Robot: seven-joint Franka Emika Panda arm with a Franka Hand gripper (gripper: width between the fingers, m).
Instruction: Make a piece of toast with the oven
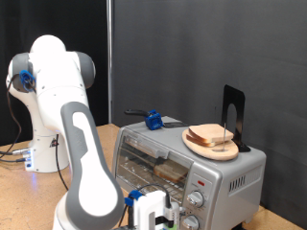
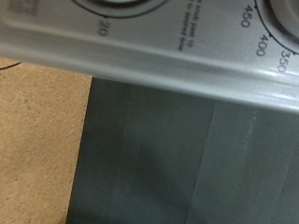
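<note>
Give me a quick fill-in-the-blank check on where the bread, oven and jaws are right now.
1. A slice of bread lies inside the oven, on its wire ____.
2. The wooden plate with more bread sits on ____ of the oven.
3. The gripper hangs in front of the oven's ____.

Missing words: rack; top; knobs

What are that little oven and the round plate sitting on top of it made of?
The oven looks like brushed silver metal with a dull sheen, and its door seems to be glass, since the inside shows through. The plate looks like pale, matte wood, though its grain is too small to confirm.
</note>
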